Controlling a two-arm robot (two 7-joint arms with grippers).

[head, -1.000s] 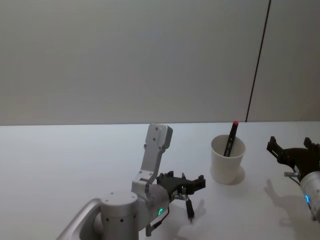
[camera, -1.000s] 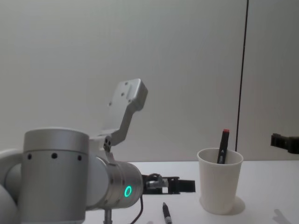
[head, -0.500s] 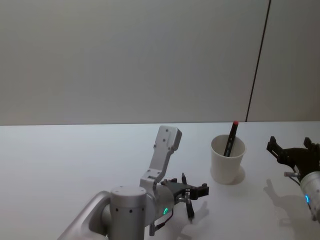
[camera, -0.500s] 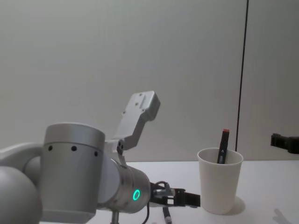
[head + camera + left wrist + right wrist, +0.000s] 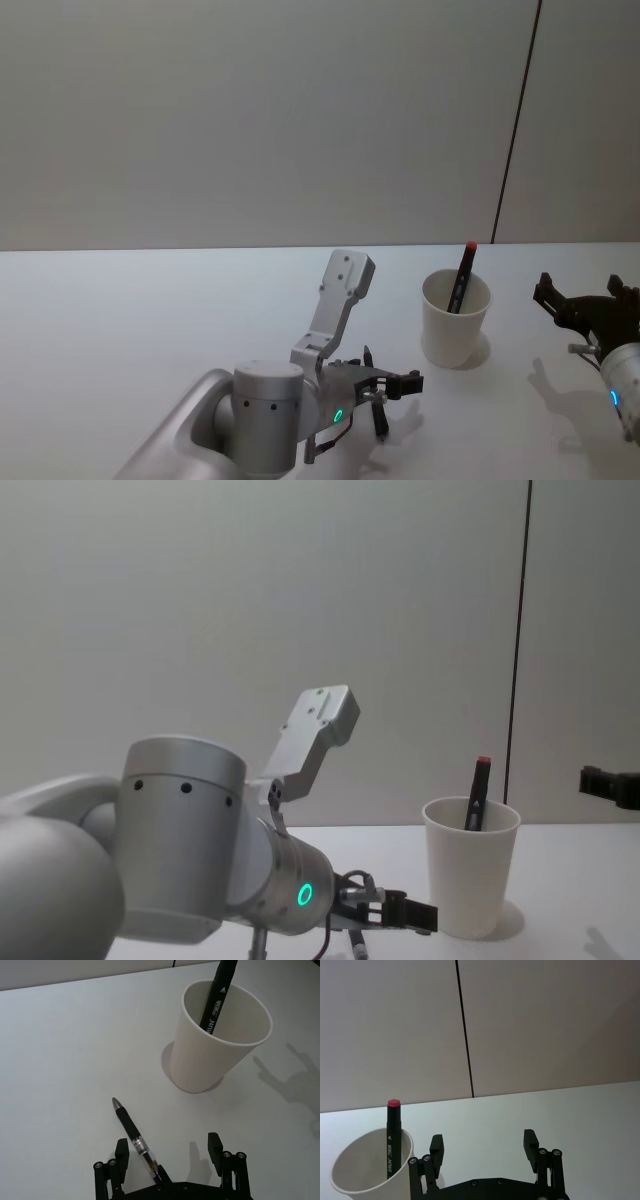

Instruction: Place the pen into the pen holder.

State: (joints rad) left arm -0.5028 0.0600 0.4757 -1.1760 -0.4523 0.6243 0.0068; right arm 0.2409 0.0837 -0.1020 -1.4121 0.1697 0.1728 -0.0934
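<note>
1. The pen (image 5: 134,1136) is slim and dark, with a black grip, a grey tip and a clear stretch of barrel behind the grip. It lies flat on the white surface (image 5: 60,1060). In the head view the pen (image 5: 380,418) is to the left of the cup and nearer the robot, close to it but not touching.
2. The cup (image 5: 200,1065) is plain white paper, tapered, with a rolled rim. It stands upright on the surface.
3. Inside the cup (image 5: 455,335), a black marker (image 5: 463,272) with a red top leans on the rim and sticks out well above it.
</note>
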